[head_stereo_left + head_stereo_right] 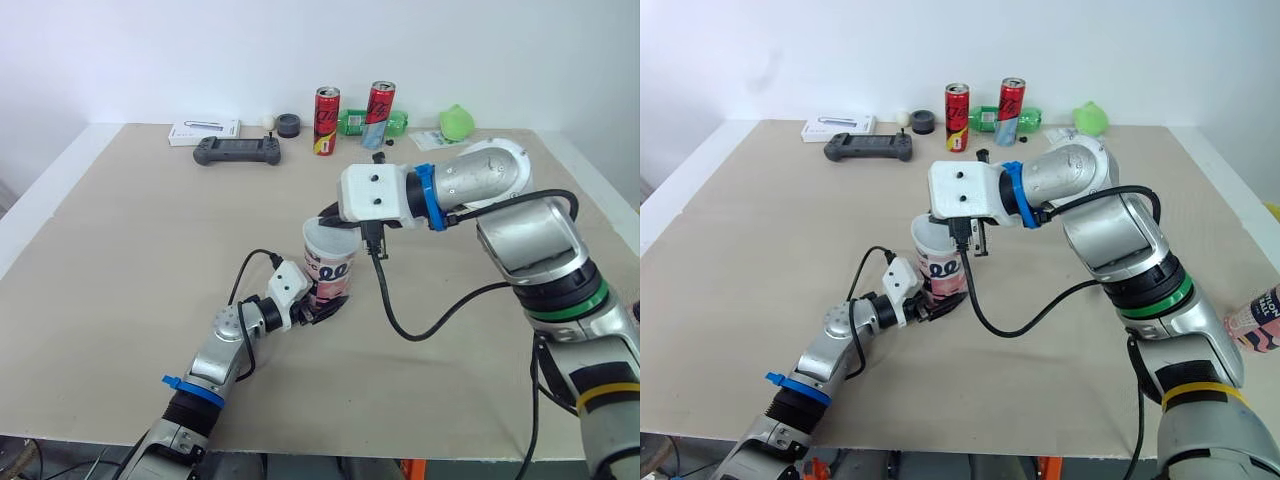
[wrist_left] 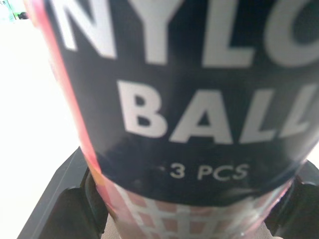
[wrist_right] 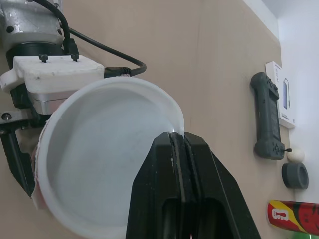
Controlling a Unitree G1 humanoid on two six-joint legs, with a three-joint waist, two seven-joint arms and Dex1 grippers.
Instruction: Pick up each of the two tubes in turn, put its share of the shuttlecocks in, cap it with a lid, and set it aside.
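Note:
A shuttlecock tube [image 1: 331,277] with a dark and pink label stands near the middle of the table. My left gripper [image 1: 318,305] is shut on its lower part; the left wrist view shows the tube [image 2: 199,99] up close between the black fingers [image 2: 55,199]. A white lid [image 1: 330,239] sits at the tube's top end. My right gripper [image 3: 178,137] is shut on the rim of the lid [image 3: 104,149], pinching it from the far side. The tube's inside is hidden by the lid.
Along the back edge of the table stand two red cans [image 1: 326,121], a green bottle [image 1: 352,122], a green object [image 1: 456,122], a black game controller [image 1: 236,150], a white box [image 1: 204,131] and a black ring [image 1: 289,125]. A pink-and-dark cylinder [image 1: 1260,318] shows at the right edge.

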